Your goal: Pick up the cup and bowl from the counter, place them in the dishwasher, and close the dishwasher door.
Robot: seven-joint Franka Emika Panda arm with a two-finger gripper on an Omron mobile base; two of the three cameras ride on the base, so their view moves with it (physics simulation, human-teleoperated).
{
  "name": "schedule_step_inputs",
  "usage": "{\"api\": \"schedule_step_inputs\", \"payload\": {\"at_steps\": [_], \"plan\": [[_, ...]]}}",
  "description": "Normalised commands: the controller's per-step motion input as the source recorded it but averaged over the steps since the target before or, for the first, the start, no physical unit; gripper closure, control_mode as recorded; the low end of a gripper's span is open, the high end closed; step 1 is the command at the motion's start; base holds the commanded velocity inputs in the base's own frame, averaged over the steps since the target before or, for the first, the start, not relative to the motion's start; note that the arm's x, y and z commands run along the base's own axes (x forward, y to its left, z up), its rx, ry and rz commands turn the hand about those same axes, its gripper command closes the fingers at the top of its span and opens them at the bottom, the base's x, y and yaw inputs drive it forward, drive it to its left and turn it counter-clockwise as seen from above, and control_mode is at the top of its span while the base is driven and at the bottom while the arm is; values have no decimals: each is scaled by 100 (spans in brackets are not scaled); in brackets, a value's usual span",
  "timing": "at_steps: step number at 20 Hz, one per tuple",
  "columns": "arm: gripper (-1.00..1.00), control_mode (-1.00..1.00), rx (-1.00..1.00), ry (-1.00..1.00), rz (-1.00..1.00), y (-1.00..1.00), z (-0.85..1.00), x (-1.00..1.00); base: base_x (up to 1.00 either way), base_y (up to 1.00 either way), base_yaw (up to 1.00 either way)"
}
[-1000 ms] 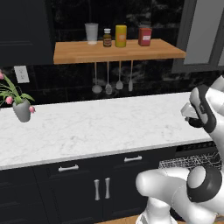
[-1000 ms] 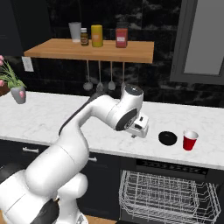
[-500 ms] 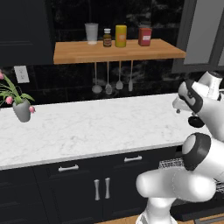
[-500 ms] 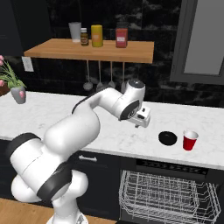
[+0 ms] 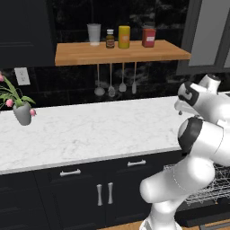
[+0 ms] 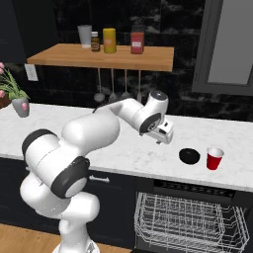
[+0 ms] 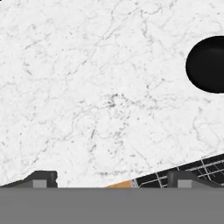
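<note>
You see veined white marble counter, round black bowl at 9 o'clock of tapered red cup, wire rack bare in dishwasher, gripper spread wide, holding nothing.

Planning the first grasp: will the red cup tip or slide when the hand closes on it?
The red cup is small, tapered and narrow at the base, so a side nudge would probably tip it. It looks like light plastic, and likely slides on the smooth counter. It stands clear of the black bowl.

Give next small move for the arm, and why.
Probably slide the open end effector sideways toward the black bowl: it hangs empty above bare counter, with the bowl nearest and the red cup just beyond, both untouched.
</note>
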Motion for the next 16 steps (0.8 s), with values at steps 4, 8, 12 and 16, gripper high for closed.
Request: {"api": "schedule_step_inputs", "payload": {"at_steps": [4,8,12,16], "plan": [[-100,-100,1,0,-8,-36,-19,4,0,0,0],[-100,-100,3,0,-3,-65,-5,0,0,0,0],[-100,-100,0,0,-13,-14,-18,0,0,0,0],[-100,-100,-2,-1,-15,0,-34,0,0,0,0]]}}
